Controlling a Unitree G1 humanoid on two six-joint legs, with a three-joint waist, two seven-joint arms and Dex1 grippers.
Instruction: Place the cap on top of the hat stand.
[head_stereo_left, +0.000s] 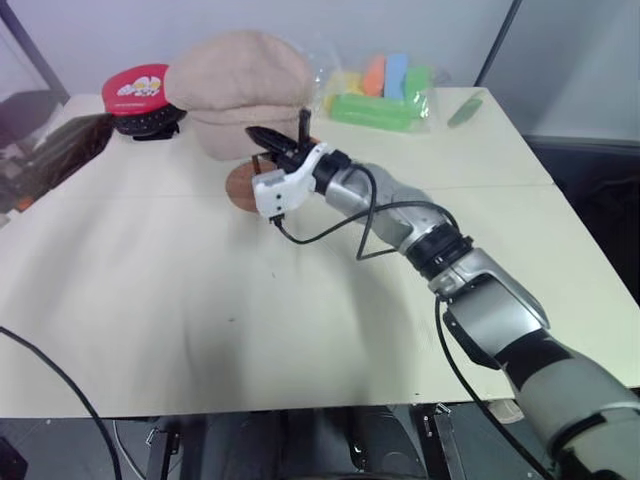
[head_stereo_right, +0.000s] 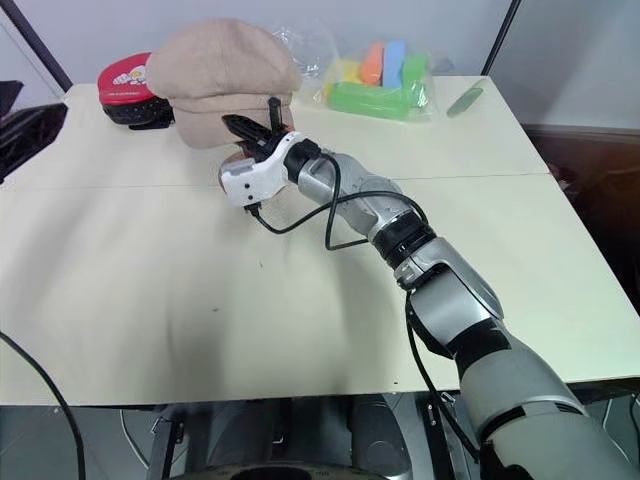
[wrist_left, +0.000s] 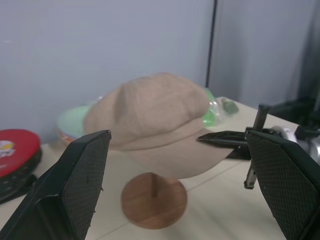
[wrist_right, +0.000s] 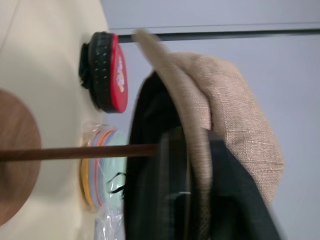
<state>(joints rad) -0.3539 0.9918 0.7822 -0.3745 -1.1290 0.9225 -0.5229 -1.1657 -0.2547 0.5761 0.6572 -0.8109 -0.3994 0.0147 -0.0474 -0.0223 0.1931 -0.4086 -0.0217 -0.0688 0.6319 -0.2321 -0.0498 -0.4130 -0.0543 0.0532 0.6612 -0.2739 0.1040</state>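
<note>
Now the cap (wrist_left: 150, 122) sits on the stand (wrist_left: 154, 200); right gripper (head_stereo_left: 283, 141) jaws slightly parted, seemingly straddling its brim; left gripper (wrist_left: 175, 165) jaws spread, apart.

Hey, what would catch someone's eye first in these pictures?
The beige cap perched on the wooden hat stand at the far middle of the table, with the right gripper at its brim. Behind lie a red-and-black cap and a bag of bright sponges.
</note>
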